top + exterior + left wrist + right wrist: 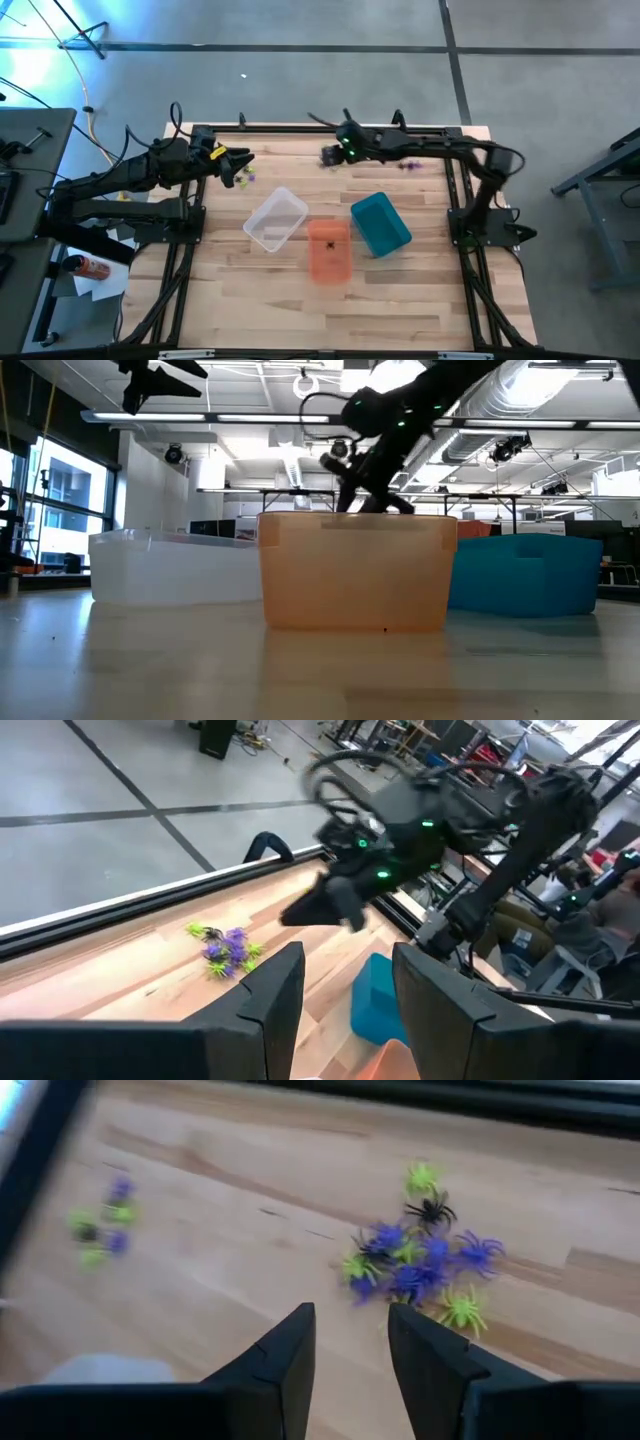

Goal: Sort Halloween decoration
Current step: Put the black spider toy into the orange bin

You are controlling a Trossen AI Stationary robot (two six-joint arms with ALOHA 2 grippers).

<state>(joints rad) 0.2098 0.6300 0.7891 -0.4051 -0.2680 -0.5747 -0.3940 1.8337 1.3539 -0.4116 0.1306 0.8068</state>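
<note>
The right end effector (350, 1355) hung over the far part of the surface (400, 290), fingers apart and empty, just short of a heap of spiders (420, 1260). A smaller cluster (100, 1220) lay farther off, near the left end effector (345, 990), whose fingers also stood apart, holding nothing. One black spider (331, 244) lay in the orange bin (328, 265).

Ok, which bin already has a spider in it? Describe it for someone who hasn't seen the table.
Three bins sit mid-table in a row. It is the middle one, the orange bin, between the clear bin and the teal bin. Only it shows a small black spider inside.
</note>
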